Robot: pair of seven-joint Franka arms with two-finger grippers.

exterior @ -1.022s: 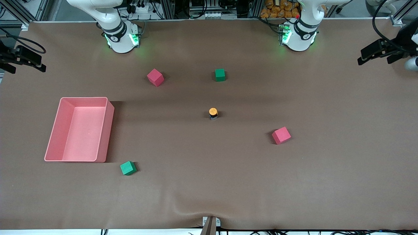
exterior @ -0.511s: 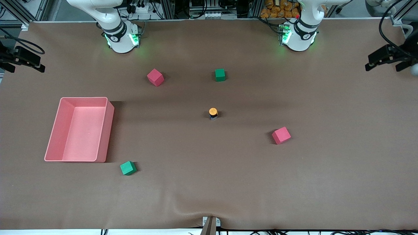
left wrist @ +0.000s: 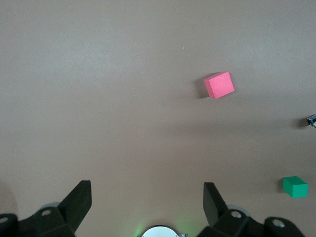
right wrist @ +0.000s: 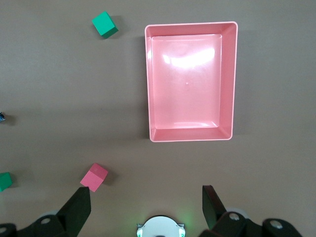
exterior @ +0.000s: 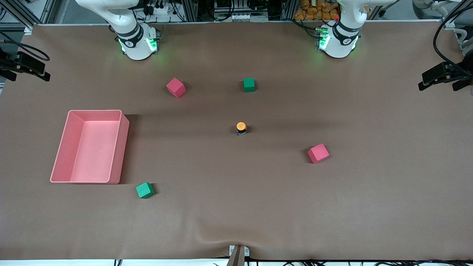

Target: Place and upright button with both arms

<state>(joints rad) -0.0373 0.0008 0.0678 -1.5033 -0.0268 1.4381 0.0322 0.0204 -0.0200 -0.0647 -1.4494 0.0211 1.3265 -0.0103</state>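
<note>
The button (exterior: 241,128) stands upright on the brown table near its middle, orange cap up on its black body. It shows at the edge of the left wrist view (left wrist: 311,120) and of the right wrist view (right wrist: 2,117). My left gripper (left wrist: 147,197) is open and empty, up in the air over the table's edge at the left arm's end (exterior: 428,79). My right gripper (right wrist: 146,200) is open and empty, high over the table's edge at the right arm's end (exterior: 42,72). Both are well away from the button.
A pink tray (exterior: 123,147) lies toward the right arm's end. A red cube (exterior: 175,87) and a green cube (exterior: 249,84) sit nearer the bases. Another red cube (exterior: 318,153) and green cube (exterior: 145,190) lie nearer the front camera than the button.
My left gripper has drawn back toward the left arm's end of the table. My right gripper has hardly moved. The button and cubes have not moved.
</note>
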